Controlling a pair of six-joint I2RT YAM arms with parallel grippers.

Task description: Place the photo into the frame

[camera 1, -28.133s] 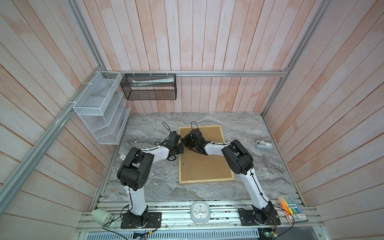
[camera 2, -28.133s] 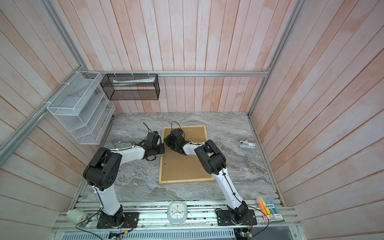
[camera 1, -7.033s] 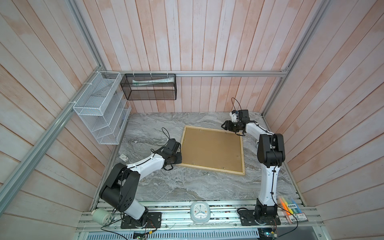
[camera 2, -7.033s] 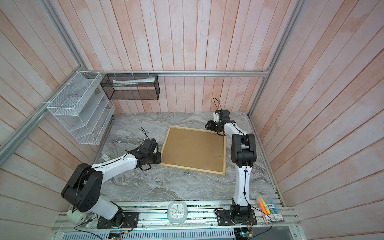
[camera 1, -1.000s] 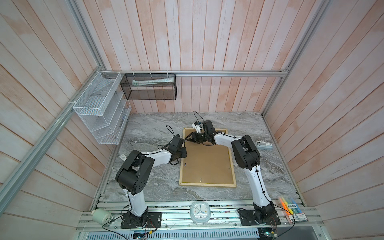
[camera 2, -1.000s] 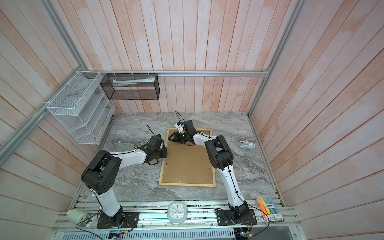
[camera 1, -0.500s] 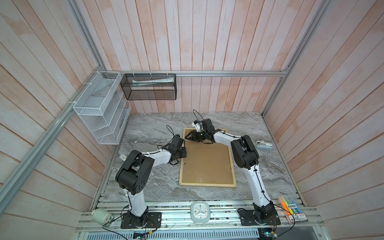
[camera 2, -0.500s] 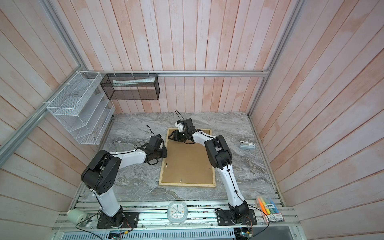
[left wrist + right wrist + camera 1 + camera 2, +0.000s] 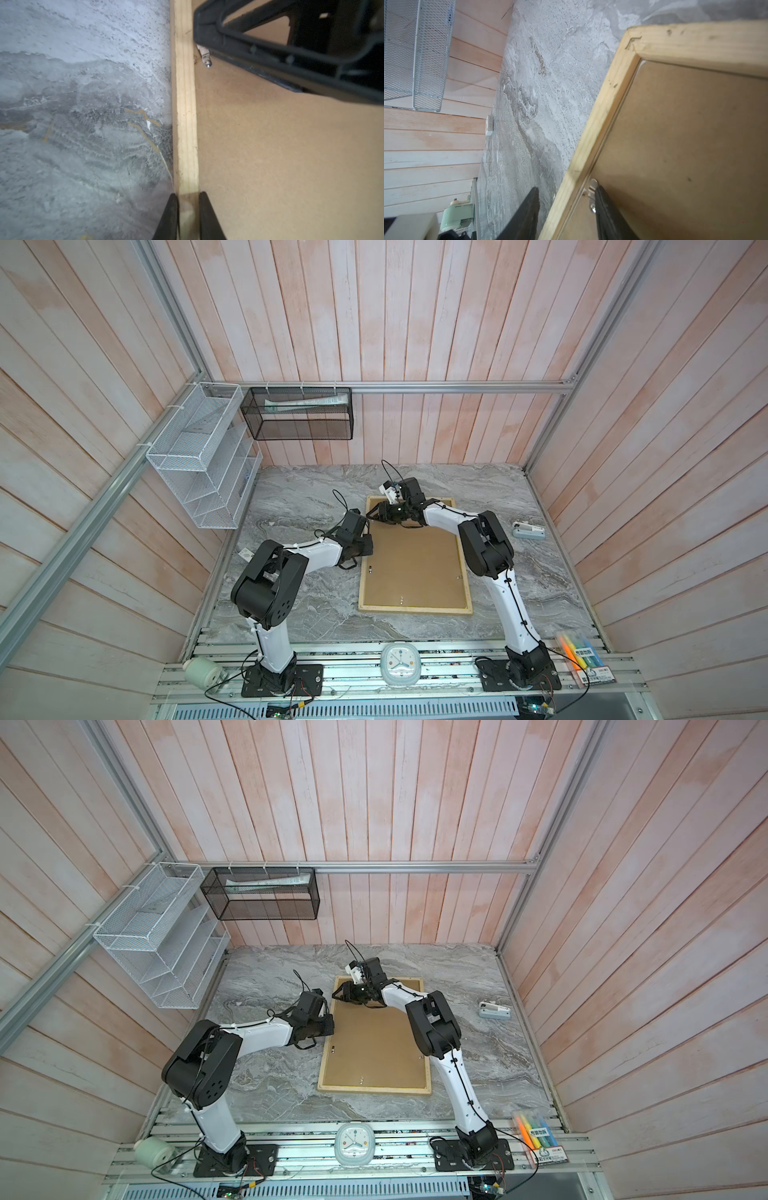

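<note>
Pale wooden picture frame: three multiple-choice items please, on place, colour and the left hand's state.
1. Where is the pale wooden picture frame? A flat on the grey marble table; B lifted; C standing on edge.
2. The rectangular backing board inside it is? A white; B brown; C black.
3. The left hand is? A wide open; B unseen; C shut on the frame's side strip.
A, both top views show it lying flat; B, plain brown board; C, its fingers pinch the strip in the left wrist view.

free: bare table (image 9: 316, 614) near+L of frame (image 9: 415, 608) | obstr: right gripper (image 9: 566, 189) + left gripper (image 9: 187, 197) crowd frame's L edge
</note>
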